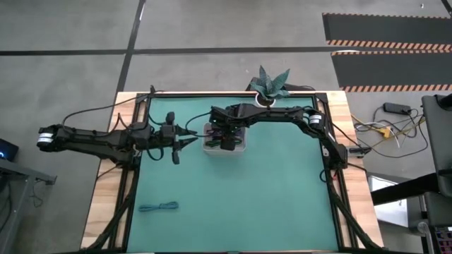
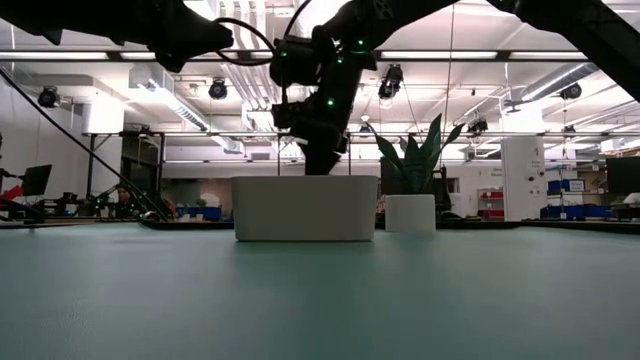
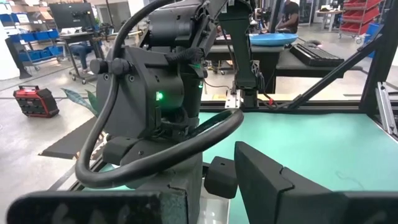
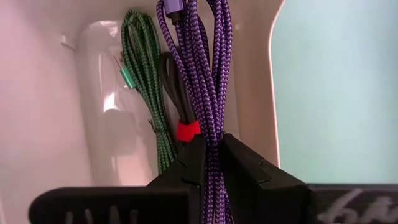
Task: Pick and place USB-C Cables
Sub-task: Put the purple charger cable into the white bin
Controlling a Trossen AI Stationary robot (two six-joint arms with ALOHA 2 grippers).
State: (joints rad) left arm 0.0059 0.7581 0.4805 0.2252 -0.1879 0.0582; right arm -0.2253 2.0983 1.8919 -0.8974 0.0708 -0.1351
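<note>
Nearest, on the green tabletop [image 1: 268, 197], the teal cable [image 1: 158, 207] lies alone. My left claw [image 1: 189, 137] waits spread just beside the white tray [image 1: 241, 148]. My right claw [image 4: 211, 163] pinches the purple cable [image 4: 208, 74] over that tray, where the green cable [image 4: 146, 81] and red-and-black cable [image 4: 181, 106] lie.

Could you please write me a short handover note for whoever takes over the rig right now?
Right gripper: shut on the purple cable, holding it down inside the white tray.
Left gripper: open, empty, just beside the tray's left side.
Already in the tray: the green cable and the black cable with a red band.
Still out: the teal cable, lying on the green mat near the front left.
Done: two cables placed, third about to be released.
Left: let go of the purple one, then fetch the teal one.
</note>
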